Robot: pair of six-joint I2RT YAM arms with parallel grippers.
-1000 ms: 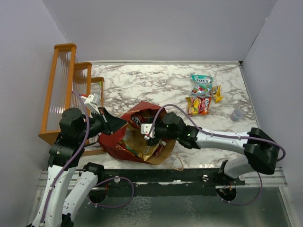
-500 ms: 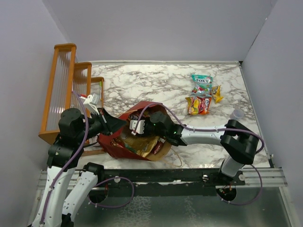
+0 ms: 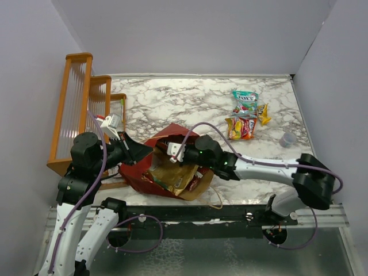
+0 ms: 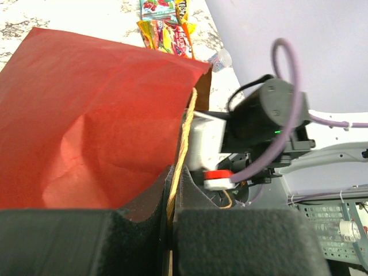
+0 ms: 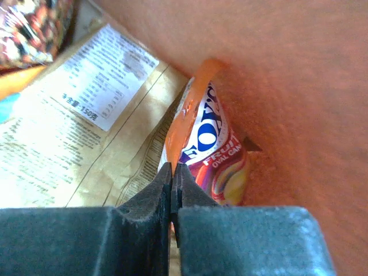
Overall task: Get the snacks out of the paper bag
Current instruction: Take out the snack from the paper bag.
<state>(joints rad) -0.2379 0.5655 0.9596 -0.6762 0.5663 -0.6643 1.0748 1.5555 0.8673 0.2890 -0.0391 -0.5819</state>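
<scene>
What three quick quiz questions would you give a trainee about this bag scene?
1. True or false: the left claw is shut on the bag's handle.
2. The right claw, inside the bag, is shut on: A the bag's handle; B an orange candy pack; C nothing.
3. On which side of the table do the snacks already outside the bag lie?
Key: 1 true; 2 B; 3 the right.
</scene>
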